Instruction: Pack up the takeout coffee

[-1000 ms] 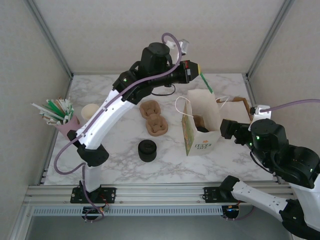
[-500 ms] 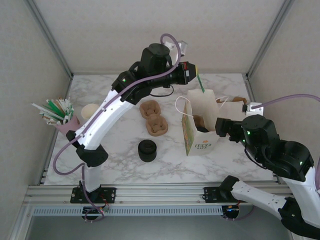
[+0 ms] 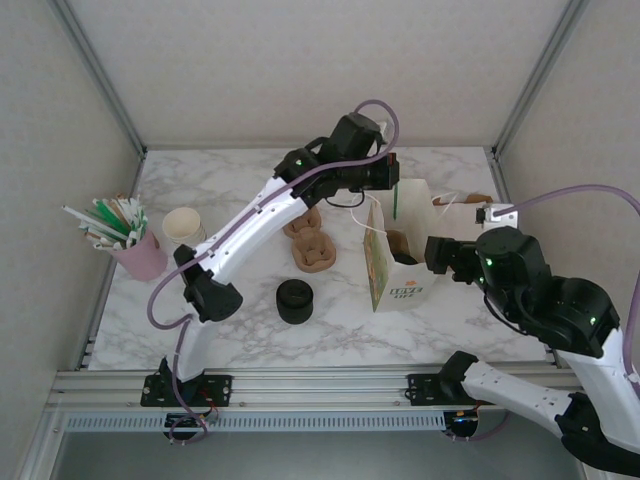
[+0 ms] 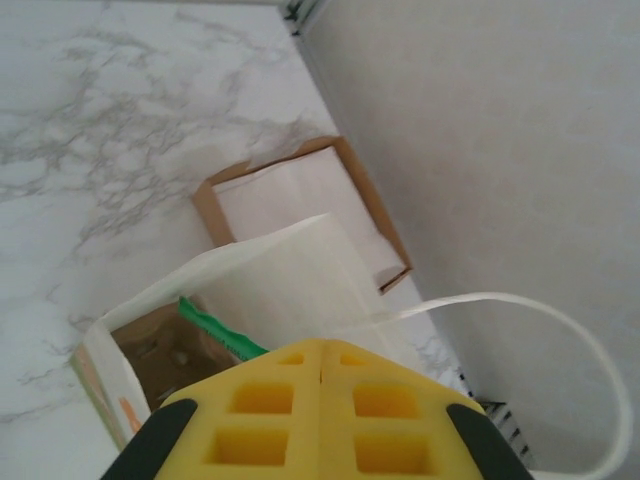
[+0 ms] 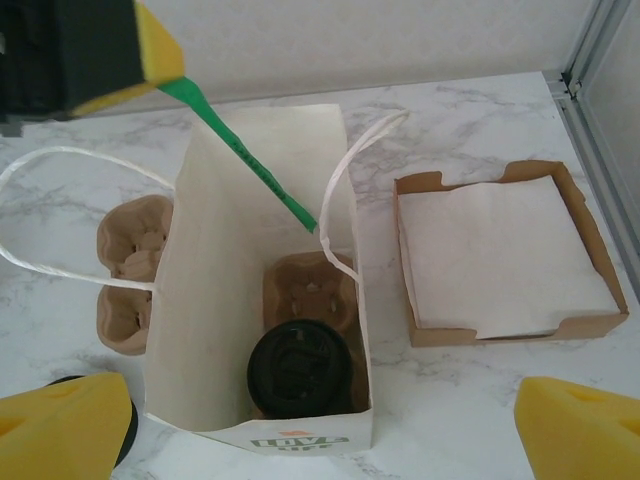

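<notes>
Left gripper (image 3: pixel 388 172) clenched on green stick (image 5: pixel 250 160), hovering above paper bag (image 5: pixel 200 300). Stick slanting down from yellow pads (image 4: pixel 260 440) toward bag mouth. Right gripper (image 3: pixel 438 252) spread wide, grasping nothing, just beside bag.

Right wrist view, straight down into bag: takeout coffee (image 5: pixel 300 372) upright, long axis vertical, black lid facing up, seated in cardboard carrier (image 5: pixel 310 285) on bag floor.

Top view, on table left of bag: spare carriers (image 3: pixel 308 240), lid stack (image 3: pixel 295 300).

top external looks down over the whole counter (image 3: pixel 250 330); both wrist views face closely into the paper bag (image 5: pixel 225 250).
</notes>
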{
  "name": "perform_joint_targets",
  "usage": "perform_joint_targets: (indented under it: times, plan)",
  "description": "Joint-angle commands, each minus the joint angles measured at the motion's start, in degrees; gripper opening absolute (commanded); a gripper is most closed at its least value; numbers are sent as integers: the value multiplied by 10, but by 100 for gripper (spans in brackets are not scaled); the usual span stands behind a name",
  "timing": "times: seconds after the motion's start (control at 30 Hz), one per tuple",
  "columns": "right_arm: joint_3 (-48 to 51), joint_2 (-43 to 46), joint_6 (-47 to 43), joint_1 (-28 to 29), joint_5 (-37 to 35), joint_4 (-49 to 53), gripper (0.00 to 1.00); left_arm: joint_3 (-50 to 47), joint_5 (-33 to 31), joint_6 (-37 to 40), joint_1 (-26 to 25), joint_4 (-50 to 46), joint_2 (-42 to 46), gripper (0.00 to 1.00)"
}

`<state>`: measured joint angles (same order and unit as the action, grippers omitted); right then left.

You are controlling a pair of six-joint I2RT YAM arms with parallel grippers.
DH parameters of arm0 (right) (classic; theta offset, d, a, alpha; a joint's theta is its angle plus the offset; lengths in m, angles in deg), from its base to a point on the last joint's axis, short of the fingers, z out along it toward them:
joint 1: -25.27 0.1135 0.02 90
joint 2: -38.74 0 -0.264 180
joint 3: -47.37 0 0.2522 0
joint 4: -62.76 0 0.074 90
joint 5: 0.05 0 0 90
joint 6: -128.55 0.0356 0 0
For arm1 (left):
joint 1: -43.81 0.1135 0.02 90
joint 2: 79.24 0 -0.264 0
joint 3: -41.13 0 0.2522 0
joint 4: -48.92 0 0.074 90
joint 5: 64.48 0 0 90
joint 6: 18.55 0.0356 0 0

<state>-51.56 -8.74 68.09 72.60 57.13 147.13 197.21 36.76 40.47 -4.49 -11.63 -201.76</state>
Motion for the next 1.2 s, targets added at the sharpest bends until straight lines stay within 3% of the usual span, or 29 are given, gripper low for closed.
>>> perform_joint_targets:
  times: [0.0, 0.17, 0.43, 0.53, 0.7, 0.93, 1.07, 1.17]
  plan:
    - [3, -7, -9, -2, 4, -16, 99, 20, -22, 14, -1, -19, -21, 0]
    - [4, -14, -14, -2, 10, -21, 99, 37, -36, 15, 1, -28, -43, 0]
    - [2, -29, -20, -2, 22, -25, 99, 58, -18, 13, 8, -13, -31, 33]
    - [-3, -35, -21, -3, 28, -23, 99, 58, -8, 12, 8, -5, -18, 39]
    - [-20, -54, -27, -5, 54, -26, 99, 53, -21, 21, 8, -11, 17, 57]
    - [-77, -108, -52, -32, 117, -19, 99, -87, -56, 44, 9, 54, 137, 89]
    - [-111, -136, -67, -78, 180, -21, 99, -143, -76, 51, 12, 65, 188, 99]
    - [-143, -162, -78, -109, 226, -21, 99, -210, -78, 50, 18, 93, 235, 100]
